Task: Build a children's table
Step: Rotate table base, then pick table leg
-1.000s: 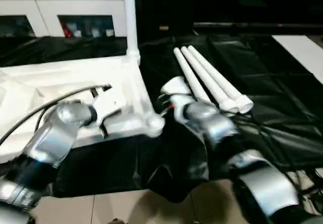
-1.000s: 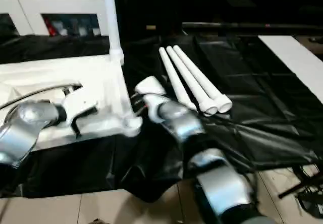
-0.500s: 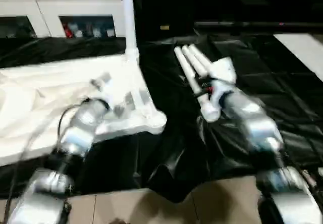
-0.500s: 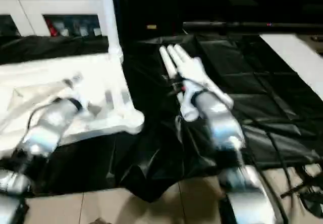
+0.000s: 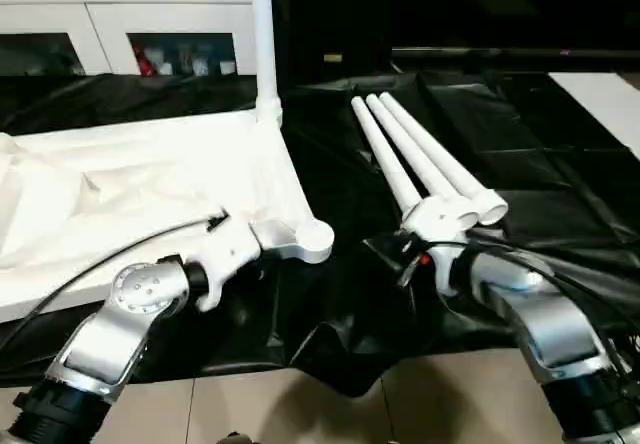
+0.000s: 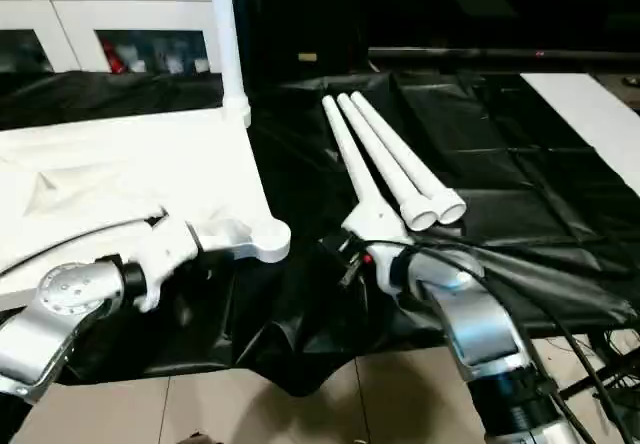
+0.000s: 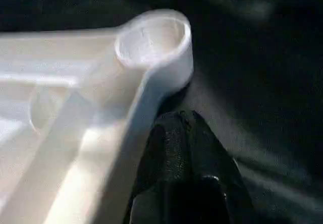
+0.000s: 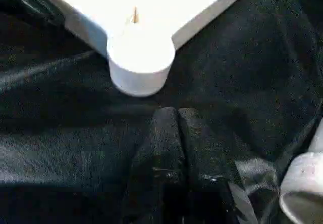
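On the black plastic sheet (image 5: 520, 194) that covers the work surface, the white table top (image 5: 130, 194) lies upside down across the left half of the head views, ribbed underside up. One tapered leg (image 5: 262, 34) stands upright in its far corner socket, rising out of the top edge of the frame. The near corner socket (image 5: 312, 241) sits empty close to the centre of the frame, its round mouth open upward.

Three loose legs (image 5: 425, 169) lie side by side right of centre, running from the upper middle down toward the right, wide ends nearest the camera.

The left gripper (image 7: 184, 120) has its black fingers pressed together and holds nothing; in the left wrist view its tip sits just beside the table top's outer rim, directly below the empty socket, though contact cannot be judged. The right gripper (image 8: 176, 114) is likewise pinched closed on nothing, hovering over the black sheet with the empty socket a short way beyond its tip and apart from it. In the head views the right gripper lies lower centre, between that socket and the loose legs' near ends.

A white cabinet (image 5: 120, 39) with glass doors stands along the upper left.
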Robot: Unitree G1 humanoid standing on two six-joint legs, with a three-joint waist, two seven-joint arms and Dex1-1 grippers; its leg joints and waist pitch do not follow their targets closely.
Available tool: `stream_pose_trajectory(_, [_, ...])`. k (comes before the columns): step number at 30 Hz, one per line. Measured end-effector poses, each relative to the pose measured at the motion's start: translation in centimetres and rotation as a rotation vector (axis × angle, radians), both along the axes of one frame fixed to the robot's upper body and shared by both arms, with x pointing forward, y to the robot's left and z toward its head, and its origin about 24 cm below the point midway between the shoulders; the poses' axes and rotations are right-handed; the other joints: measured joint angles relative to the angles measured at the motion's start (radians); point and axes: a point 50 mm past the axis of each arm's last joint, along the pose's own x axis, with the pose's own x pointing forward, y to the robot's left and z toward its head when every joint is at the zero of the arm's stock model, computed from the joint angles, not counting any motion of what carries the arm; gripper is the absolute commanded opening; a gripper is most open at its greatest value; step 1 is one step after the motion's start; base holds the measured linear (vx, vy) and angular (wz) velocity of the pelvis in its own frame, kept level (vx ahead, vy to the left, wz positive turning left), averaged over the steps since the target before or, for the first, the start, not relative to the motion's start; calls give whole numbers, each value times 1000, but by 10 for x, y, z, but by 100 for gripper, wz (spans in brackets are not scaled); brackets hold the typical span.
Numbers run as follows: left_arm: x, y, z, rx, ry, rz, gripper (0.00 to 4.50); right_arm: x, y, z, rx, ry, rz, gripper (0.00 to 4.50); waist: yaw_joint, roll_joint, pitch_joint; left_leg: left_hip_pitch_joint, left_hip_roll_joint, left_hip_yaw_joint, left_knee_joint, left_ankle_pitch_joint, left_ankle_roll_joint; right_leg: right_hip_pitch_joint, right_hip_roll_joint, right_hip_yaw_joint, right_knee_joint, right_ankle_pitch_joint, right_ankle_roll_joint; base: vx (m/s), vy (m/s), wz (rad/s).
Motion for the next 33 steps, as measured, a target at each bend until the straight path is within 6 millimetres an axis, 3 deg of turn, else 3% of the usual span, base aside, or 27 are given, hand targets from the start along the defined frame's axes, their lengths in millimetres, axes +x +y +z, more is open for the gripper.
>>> stream_pose_trajectory(3, [-2, 6, -5, 50, 21, 2, 0, 3, -2, -4, -15, 6, -43, 3, -2, 0, 0, 0, 0, 0, 0, 0, 0, 0, 0, 0, 0, 0, 0, 0, 0, 0])
stream_pose_trajectory(5, [3, 1, -1, -11, -18, 58, 0, 10, 2, 2, 43, -26, -100, 3, -3, 1, 0, -1, 0, 0, 1, 1, -1, -1, 0, 0, 0, 2, -1, 0, 0, 0])
stream_pose_trajectory(8, [15, -12, 24, -196, -121, 135, 0, 22, 8, 26, 171, -108, -181, 3, -1, 0, 0, -2, 0, 0, 2, 1, -1, -1, 0, 0, 0, 6, -6, 0, 0, 0])
stream_pose_trajectory(11, [21, -10, 49, -337, -269, 304, 0, 27, -6, 37, 245, -163, -367, 3, 0, 3, -2, -3, 0, 0, 1, 0, 0, -1, 0, 1, -3, 5, -5, 0, 0, 0])
stream_pose_trajectory(15, [20, -2, 44, -456, -297, 587, 0, 17, -18, 22, 270, -152, -568, 3, -2, 7, -4, -4, 0, 1, 0, -1, 1, -2, 0, 1, -5, 4, -4, 0, 0, 0])
stream_pose_trajectory(18, [8, 4, 37, -547, -339, 828, 0, -8, -25, 7, 223, -184, -656, 3, -2, 1, -4, -4, 0, 1, -2, -1, 1, -1, 0, 1, -6, 0, 3, 0, 0, 0])
stream_pose_trajectory(22, [0, 12, 31, -526, -370, 888, 0, -19, -28, 2, 244, -181, -693, 3, -11, -4, -2, -2, 0, 1, -2, 0, 1, -1, 1, 1, -6, -1, 7, 0, 0, 0])
stream_pose_trajectory(25, [-2, 5, 28, -491, -379, 867, 0, -16, -23, 9, 280, -210, -674, 3, -20, -2, -1, 10, 0, -1, -6, -1, 1, 12, 1, -5, -20, -2, 9, 0, 0, 0])
stream_pose_trajectory(26, [-2, 2, 27, -489, -377, 869, 0, -15, -21, 12, 285, -223, -661, 3, -24, -2, 0, 22, 0, -2, -9, -2, 1, 18, 1, -9, -29, -2, 9, 0, 0, 0])
stream_pose_trajectory(28, [-3, -1, 26, -489, -375, 870, 0, -14, -17, 14, 286, -237, -633, 3, -35, 1, 5, 44, 2, -5, -10, -13, 1, 47, 2, -26, -51, -2, 9, 0, 0, 0])
stream_pose_trajectory(29, [-3, -2, 27, -488, -379, 865, 0, -13, -14, 16, 286, -246, -614, 3, -47, 9, 10, 56, 6, -18, -9, -21, 0, 71, -1, -44, -68, -3, 11, 42, 56, -20])
stream_pose_trajectory(30, [-4, -2, 29, -488, -388, 861, 0, -13, -13, 18, 289, -257, -606, 3, -54, 11, 12, 59, 9, -22, -11, -23, -1, 86, -3, -50, -62, -15, 13, 42, 56, -20])
stream_pose_trajectory(31, [-3, -2, 30, -484, -395, 859, 0, -12, -12, 18, 289, -261, -602, 3, -57, 10, 18, 64, 7, -20, -11, -25, -2, 86, -5, -46, -28, -47, 10, 0, 0, 0])
stream_pose_trajectory(32, [-3, -1, 31, -482, -397, 857, 0, -13, -13, 18, 284, -263, -603, 3, -64, -12, 15, 75, -3, -13, -8, -29, -5, 89, -14, -22, 13, -75, 9, 51, -50, -4])
stream_pose_trajectory(33, [-4, -1, 30, -482, -394, 860, 0, -12, -14, 18, 274, -270, -597, 3, -62, -24, 15, 88, -8, -6, -3, -38, -11, 81, -13, -8, 19, -72, 17, 51, -50, -4])
